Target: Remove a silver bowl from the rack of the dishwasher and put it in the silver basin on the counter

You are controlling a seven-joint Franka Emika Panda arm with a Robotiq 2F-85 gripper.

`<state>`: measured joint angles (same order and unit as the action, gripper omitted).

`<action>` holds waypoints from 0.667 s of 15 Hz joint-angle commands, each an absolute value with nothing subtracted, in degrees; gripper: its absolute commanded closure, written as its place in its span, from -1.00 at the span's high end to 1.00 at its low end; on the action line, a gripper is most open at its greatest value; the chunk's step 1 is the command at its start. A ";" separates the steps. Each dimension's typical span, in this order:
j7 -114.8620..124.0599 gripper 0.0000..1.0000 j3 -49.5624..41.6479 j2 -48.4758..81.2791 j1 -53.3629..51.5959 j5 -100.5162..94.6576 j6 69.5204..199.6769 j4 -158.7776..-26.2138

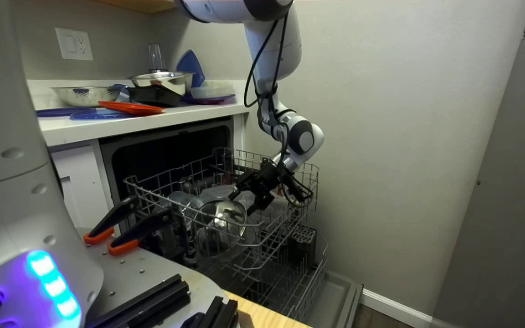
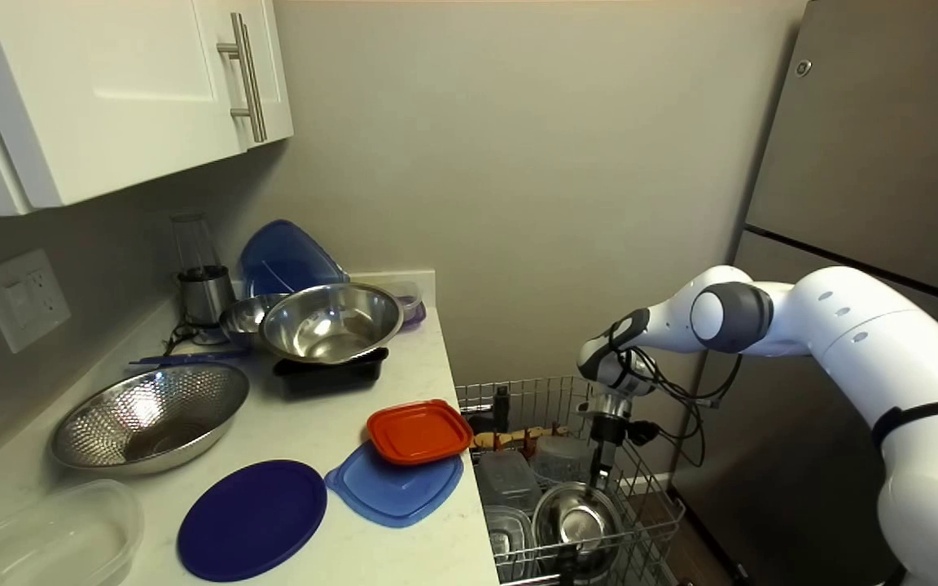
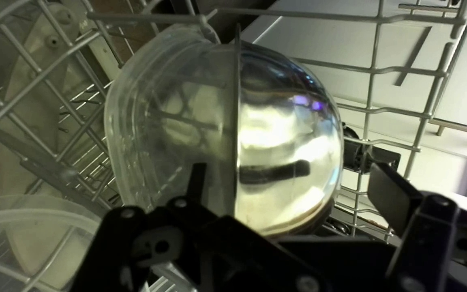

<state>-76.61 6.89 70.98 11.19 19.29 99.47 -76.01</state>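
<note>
Below the front edge of the counter [image 1: 153, 122], the silver bowl [image 3: 290, 134] sits tilted in the rack [image 3: 425, 115], presumably to drain, the hand [image 1: 241, 205], spread wide and empty, apparently astride its rim for pinching.

White counter [image 2: 404, 557], colander [image 2: 151, 419], blue lids [image 2: 253, 521]

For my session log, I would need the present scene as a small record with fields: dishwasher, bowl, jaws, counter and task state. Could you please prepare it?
Dishwasher: open, upper rack pulled out
Silver bowl: in the upper rack, steeply tilted
Jaws: open; in the wrist view, one on each side of the bowl's rim; contact cannot be told
Counter: silver basin over a black tray; perforated colander; red lid overlapping a light-blue lid
Task state: bowl not yet out of the rack
</note>
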 commanded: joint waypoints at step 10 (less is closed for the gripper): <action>-79.52 1.00 10.09 71.97 13.36 18.75 83.77 -71.44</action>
<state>-77.98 8.85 71.99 12.63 19.29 86.78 -71.48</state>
